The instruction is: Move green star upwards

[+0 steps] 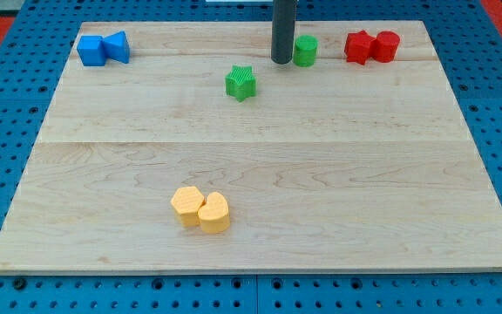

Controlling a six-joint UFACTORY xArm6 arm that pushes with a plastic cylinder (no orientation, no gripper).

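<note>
Just beside the green cylinder (305, 51), my tip (281, 61) stands above-right of the green star (241, 83).

Star block (241, 82) below-left of my tip (281, 60) — cylinder block (305, 51) just right.

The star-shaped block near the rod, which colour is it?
Green star-shaped block: green, in the camera view.
</note>
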